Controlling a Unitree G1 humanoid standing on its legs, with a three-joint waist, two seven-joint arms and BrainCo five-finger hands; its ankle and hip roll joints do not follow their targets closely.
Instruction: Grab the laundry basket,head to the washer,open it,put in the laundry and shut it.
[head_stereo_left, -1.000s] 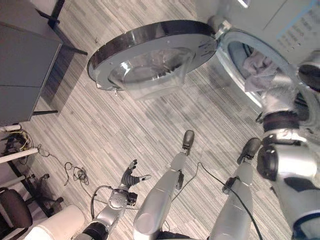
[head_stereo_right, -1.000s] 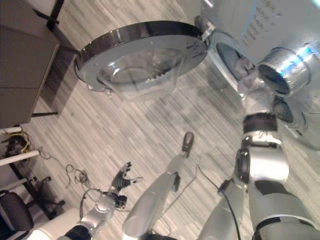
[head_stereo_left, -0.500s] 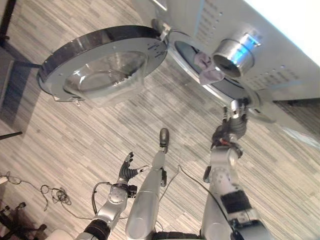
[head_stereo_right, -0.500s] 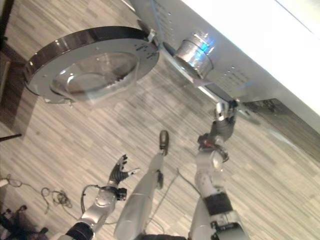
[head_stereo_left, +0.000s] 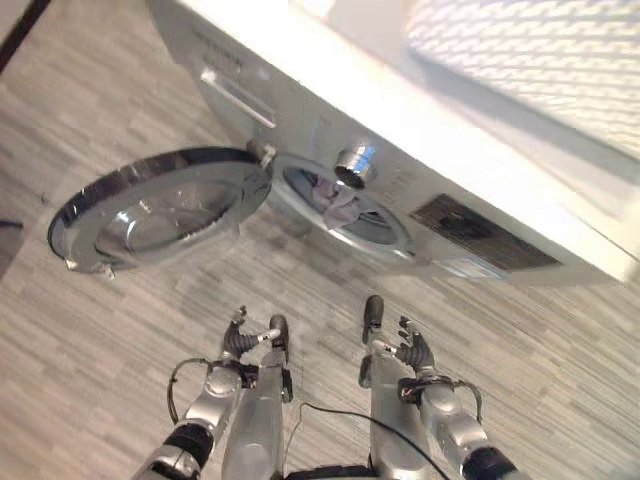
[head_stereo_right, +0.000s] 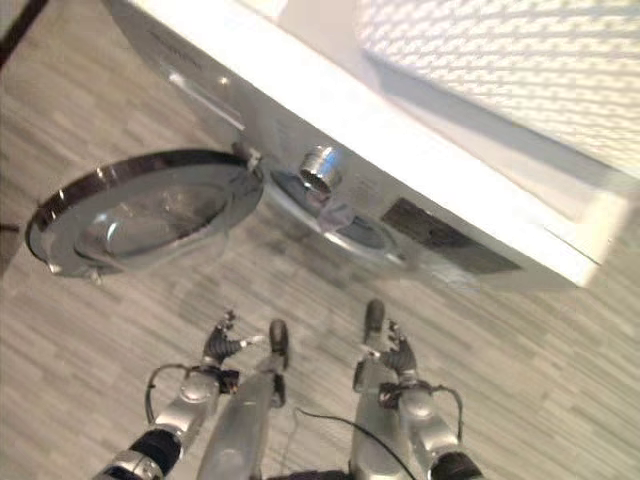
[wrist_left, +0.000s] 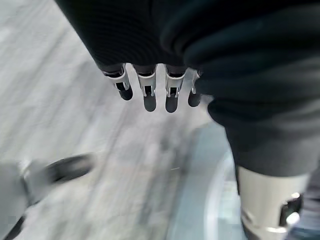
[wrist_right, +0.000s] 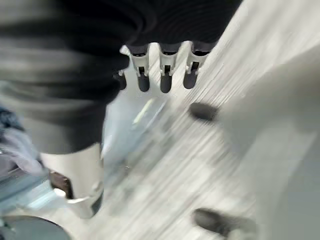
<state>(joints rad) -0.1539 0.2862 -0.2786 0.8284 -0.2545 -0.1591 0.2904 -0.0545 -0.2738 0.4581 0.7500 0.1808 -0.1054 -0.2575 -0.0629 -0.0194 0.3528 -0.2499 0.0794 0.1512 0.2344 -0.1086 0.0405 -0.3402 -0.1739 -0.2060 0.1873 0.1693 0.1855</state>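
Washer door (head_stereo_left: 160, 208) hangs wide open at 10 o'clock, swung out over the wood floor (head_stereo_left: 90, 330). Left hand (head_stereo_left: 243, 342) sits low at 7 o'clock, fingers loose, holding nothing. Laundry (head_stereo_left: 335, 203) bunches in the washer (head_stereo_left: 420, 190) opening (pale cloth, near 12). Right hand (head_stereo_left: 412, 352) at 5 o'clock, relaxed too, empty.

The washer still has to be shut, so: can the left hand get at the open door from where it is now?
Yes, without stepping closer. The left hand hangs low and open, holding nothing. The washer door stands swung wide open, ahead of it across bare floor. Nothing lies between them, so the way looks free.
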